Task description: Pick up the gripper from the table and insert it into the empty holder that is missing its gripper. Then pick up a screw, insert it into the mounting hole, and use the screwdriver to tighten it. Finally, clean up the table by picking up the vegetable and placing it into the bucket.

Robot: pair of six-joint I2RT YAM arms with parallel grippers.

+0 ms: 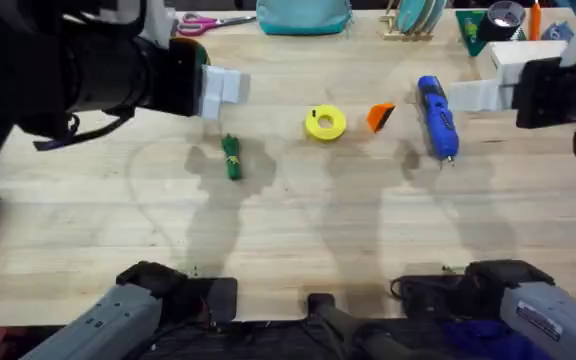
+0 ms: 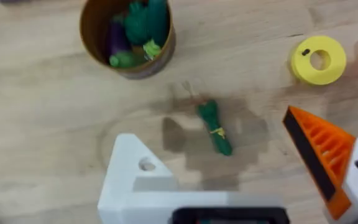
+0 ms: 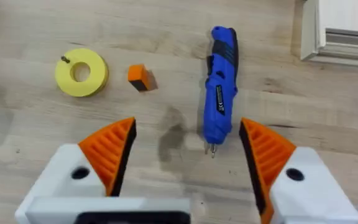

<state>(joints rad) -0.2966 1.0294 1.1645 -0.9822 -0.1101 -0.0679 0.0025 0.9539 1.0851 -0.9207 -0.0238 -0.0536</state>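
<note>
Orange piece [image 1: 380,116] on table btwn yellow ring [image 1: 325,123] & screwdriver [image 1: 436,116], right pincer [image 3: 185,155] wide open, empty

- Robot arms: two, bases at the near edge of the desk [image 1: 288,240].
- Orange piece [image 1: 380,116] loose on the desk: one.
- Blue screwdriver [image 1: 436,116]: one.
- Yellow ring [image 1: 325,123]: one, with one small dark screw [image 3: 64,60] on top.
- Green vegetable [image 1: 231,157] lying on the desk: one.
- Bucket [image 2: 129,37]: one; toy pieces inside, at least three, exact count unclear.
- Left end effector [image 2: 241,180]: one orange pad, one bare white empty holder [image 2: 135,177].
- Right end effector [image 3: 188,158]: two orange pads.
- Scissors [image 1: 208,21] at far edge: one pair.
</note>
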